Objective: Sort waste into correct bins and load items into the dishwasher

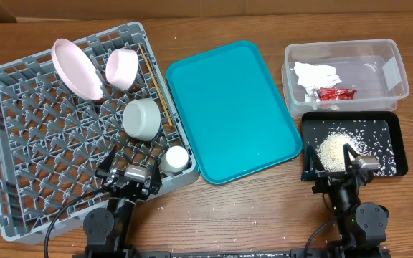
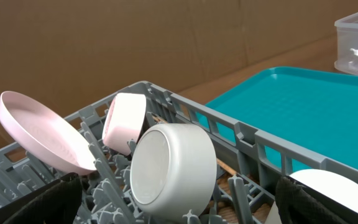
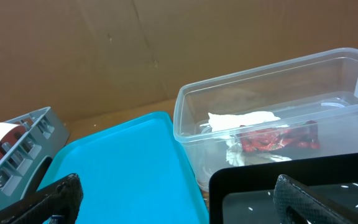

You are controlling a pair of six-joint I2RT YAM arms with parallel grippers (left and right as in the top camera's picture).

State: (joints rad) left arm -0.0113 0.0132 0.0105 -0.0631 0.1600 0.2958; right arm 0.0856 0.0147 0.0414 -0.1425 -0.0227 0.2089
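The grey dish rack (image 1: 20,136) holds a large plate (image 1: 76,68), two bowls, a small cup (image 1: 175,159) and chopsticks (image 1: 158,86). The plate and both bowls also show in the left wrist view. The clear tub (image 1: 389,54) holds the white napkin (image 1: 315,74) and red wrapper (image 1: 335,93), which also show in the right wrist view (image 3: 272,138). The black tray (image 1: 400,147) holds rice grains (image 1: 335,149). My left gripper (image 1: 130,163) is open and empty at the rack's front edge. My right gripper (image 1: 330,159) is open and empty over the black tray's near left corner.
A bare teal serving tray (image 1: 231,107) lies between the rack and the bins. A few stray rice grains lie on the wooden table near its front edge. A cardboard wall stands behind the table.
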